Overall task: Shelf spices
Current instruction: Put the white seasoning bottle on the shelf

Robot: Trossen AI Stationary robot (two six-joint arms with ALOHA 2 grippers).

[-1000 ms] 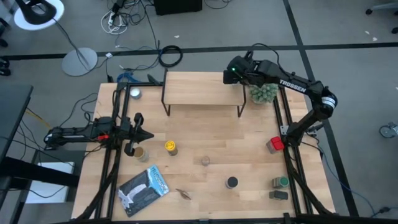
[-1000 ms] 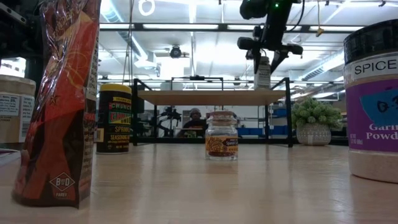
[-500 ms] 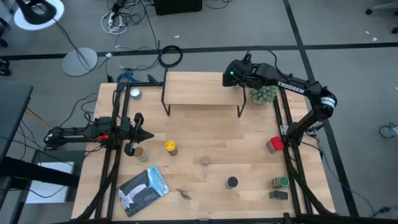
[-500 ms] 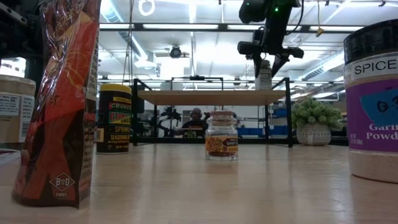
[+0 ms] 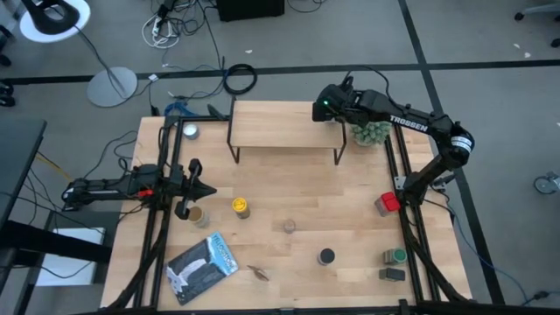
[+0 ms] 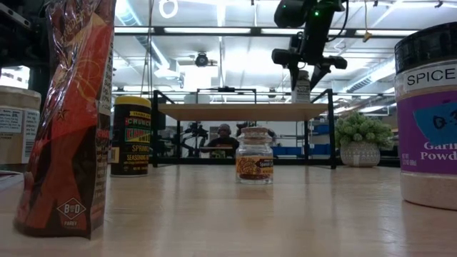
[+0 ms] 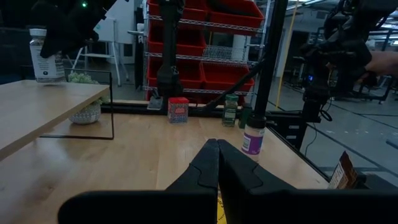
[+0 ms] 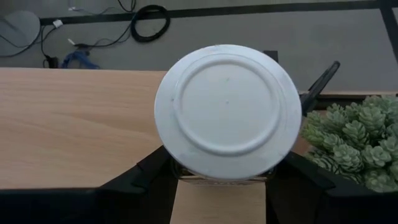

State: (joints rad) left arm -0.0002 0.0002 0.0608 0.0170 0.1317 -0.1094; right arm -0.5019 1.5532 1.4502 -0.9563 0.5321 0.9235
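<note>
The white-capped bottle (image 6: 302, 85) is sitting right at the shelf's (image 5: 284, 124) three-o'clock end, so I'm thinking a nudge on lifting away could be tipping it off toward the potted plant (image 5: 371, 131). The right gripper (image 8: 227, 163) is hanging over that corner, its fingers spread either side of the cap; whether they're pressing or clear, I cannot tell. At nine o'clock the left gripper (image 7: 217, 155) is waiting, pinched together on nothing, near the yellow jar (image 5: 240, 207).
</note>
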